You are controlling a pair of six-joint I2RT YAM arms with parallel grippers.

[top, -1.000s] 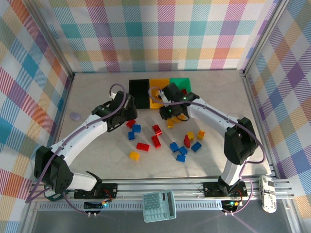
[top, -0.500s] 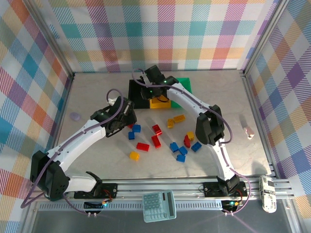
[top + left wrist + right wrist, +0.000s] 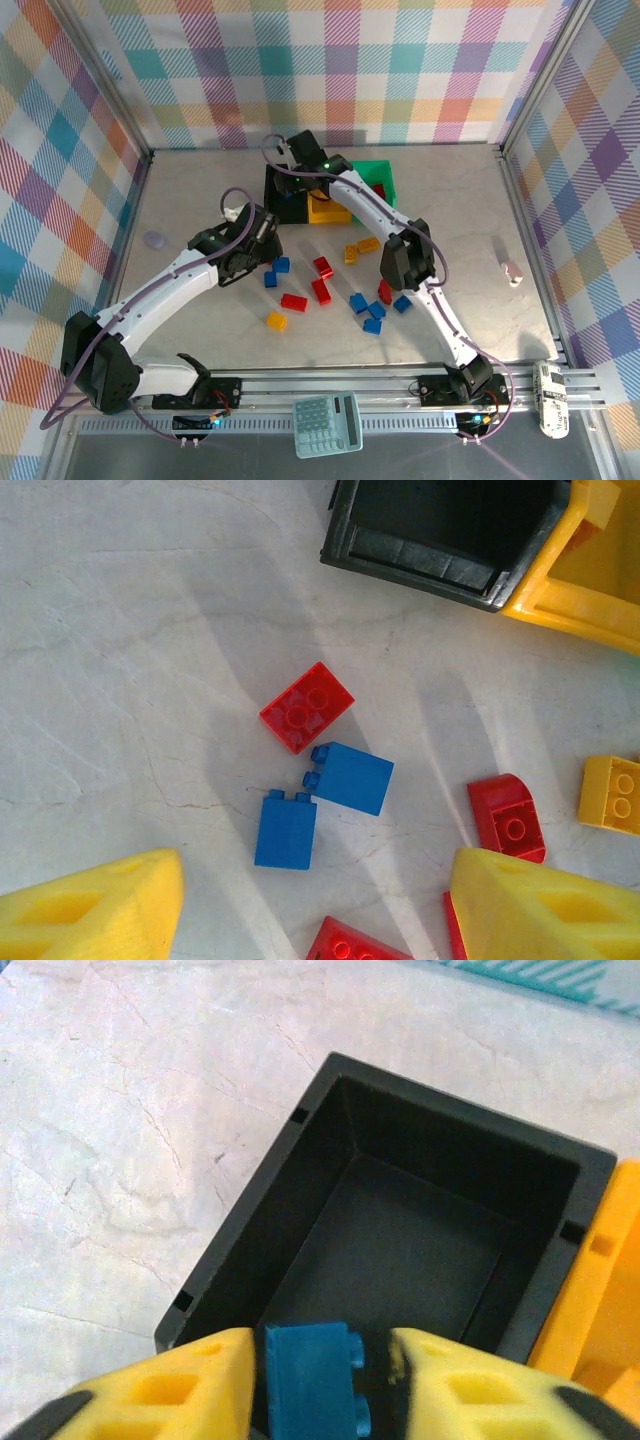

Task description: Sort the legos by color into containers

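One blue brick sits loose in the opening right tool, right above the black bin near its edge, so I'd guess a straight drop does it.

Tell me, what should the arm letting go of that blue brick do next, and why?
Probably keep opening the right gripper. It is letting go of the blue brick, which hangs above the open black bin, so the brick should drop inside.
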